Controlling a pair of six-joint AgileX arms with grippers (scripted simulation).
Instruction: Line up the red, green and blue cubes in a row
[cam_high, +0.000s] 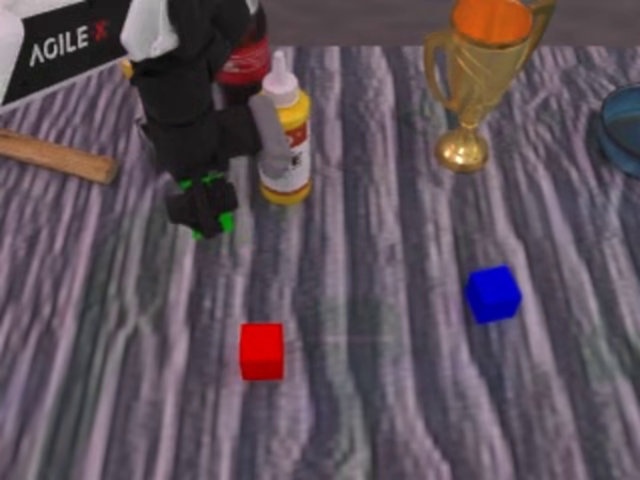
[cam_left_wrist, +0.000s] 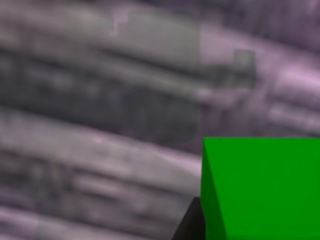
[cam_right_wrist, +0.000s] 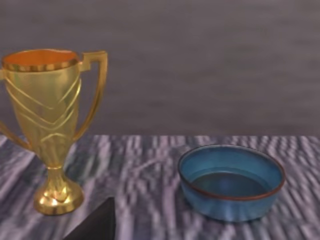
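Green cube (cam_high: 212, 205) clamped in left hand (cam_high: 205, 208), white "AGILE X" lettering (cam_high: 65, 47) on black arm base.

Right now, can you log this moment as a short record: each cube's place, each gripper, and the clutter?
green cube: held in the left gripper, table's left rear
red cube: on the table, front, left of centre
blue cube: on the table, right of centre
row: not yet formed
right arm: out of the top view
clutter: yellow bottle, gold trophy, blue bowl, wooden stick
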